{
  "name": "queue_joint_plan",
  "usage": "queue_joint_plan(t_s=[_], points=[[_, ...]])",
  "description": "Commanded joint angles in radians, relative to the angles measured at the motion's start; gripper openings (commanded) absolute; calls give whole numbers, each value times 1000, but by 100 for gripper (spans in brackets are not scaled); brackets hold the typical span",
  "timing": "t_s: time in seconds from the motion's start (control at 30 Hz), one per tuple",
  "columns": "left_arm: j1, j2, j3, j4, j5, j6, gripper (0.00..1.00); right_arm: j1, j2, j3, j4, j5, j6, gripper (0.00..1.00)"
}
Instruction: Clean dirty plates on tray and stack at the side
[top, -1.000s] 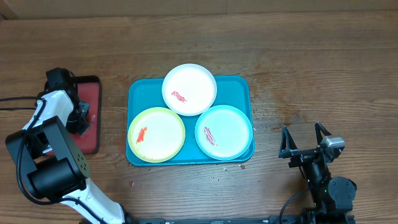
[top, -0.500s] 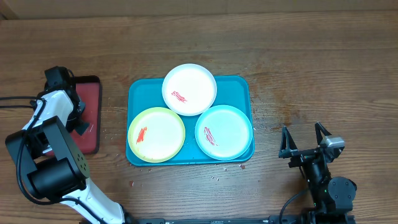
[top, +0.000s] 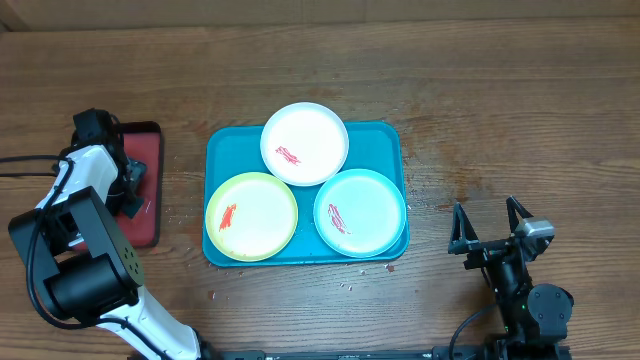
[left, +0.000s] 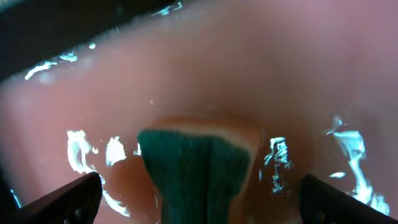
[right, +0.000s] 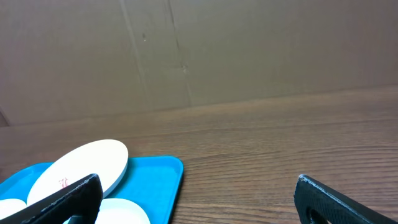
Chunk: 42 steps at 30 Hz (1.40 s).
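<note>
Overhead, the wooden surface (top: 520, 100) carries a large teal tray (top: 392, 136) at its middle, with a smaller pink-red tray (top: 150, 150) well to its left. Three round plates lie on the teal tray, each white in the centre with a red smear. The white-rimmed plate (top: 305, 143) lies at the far side, overhanging the tray's far rim and lapping the edges of the other two. The yellow-green plate (top: 251, 216) lies near left and the light blue plate (top: 360, 213) near right, side by side. The left fingers (left: 68, 200) sit low in the pink-red tray, spread wide. In the left wrist view, a green-topped sponge (left: 196, 171) lies between them on the wet pink floor, and neither finger touches it. The right fingers (top: 458, 235) stand wide apart at the surface's right, well clear of the teal tray, holding nothing.
</note>
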Motion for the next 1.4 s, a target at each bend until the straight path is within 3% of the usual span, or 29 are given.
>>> queue_joint_plan(t_s=[0.0, 0.1, 0.23, 0.33, 0.37, 0.4, 0.47, 0.5, 0.53, 0.57, 0.6, 0.67, 0.7, 0.73, 0.87, 0.9, 0.97, 1.0, 1.03, 1.1, 1.13, 1.17, 1.23, 1.3, 1.37], points=[[-2, 10, -9, -14, 47, 2, 100, -4, -9, -10, 4, 6, -4, 100], [-2, 10, -12, -14, 43, 1, 98, -4, -9, -10, 4, 6, -4, 100], [-1, 10, -20, 11, 40, 2, 85, -4, -9, -10, 4, 6, -4, 100], [-2, 10, -20, 21, 39, 1, 70, -4, -9, -10, 4, 6, -4, 100], [-1, 10, -20, 23, 39, 1, 62, -4, -9, -10, 5, 6, -4, 100], [-1, 10, -20, 26, 36, 1, 42, -4, -9, -10, 4, 6, -4, 100], [-1, 10, -20, 26, 36, 1, 17, -4, -9, -10, 4, 6, -4, 100], [-1, 10, -20, 26, 36, 1, 7, -4, -9, -10, 4, 6, -4, 100], [-1, 10, -20, 26, 35, 1, 4, -4, -9, -10, 4, 6, -4, 100], [-1, 10, -20, 26, 34, 1, 5, -4, -9, -10, 4, 6, -4, 100], [-1, 10, -20, 26, 23, 1, 19, -4, -9, -10, 4, 6, -4, 100], [-1, 10, -20, 26, -15, 2, 76, -4, -9, -10, 4, 6, -4, 100], [-1, 10, -20, 26, -34, 2, 91, -4, -9, -10, 4, 6, -4, 100], [-1, 10, -20, 26, -50, 2, 100, -4, -9, -10, 4, 6, -4, 100], [-1, 10, -20, 25, -68, 2, 100, -4, -9, -10, 4, 6, -4, 100], [-1, 10, -20, 24, -65, 2, 83, -4, -9, -10, 4, 6, -4, 100], [-2, 10, -20, 21, -62, 2, 18, -4, -9, -10, 5, 6, -4, 100], [-2, 10, -20, 18, -62, 2, 4, -4, -9, -10, 5, 6, -4, 100], [-2, 10, -20, 14, -62, 2, 4, -4, -9, -10, 4, 6, -4, 100], [-1, 10, -20, 9, -66, 2, 4, -4, -9, -10, 4, 6, -4, 100], [-2, 10, -20, 7, -66, 2, 12, -4, -9, -10, 4, 6, -4, 100], [-2, 10, -20, 6, -64, 2, 36, -4, -9, -10, 4, 6, -4, 100], [-2, 10, -20, -10, -45, 2, 75, -4, -9, -10, 5, 6, -4, 100], [-2, 10, -20, -33, -13, 2, 93, -4, -9, -10, 4, 6, -4, 100], [-2, 10, -20, -58, 43, 2, 100, -4, -9, -10, 5, 6, -4, 100]])
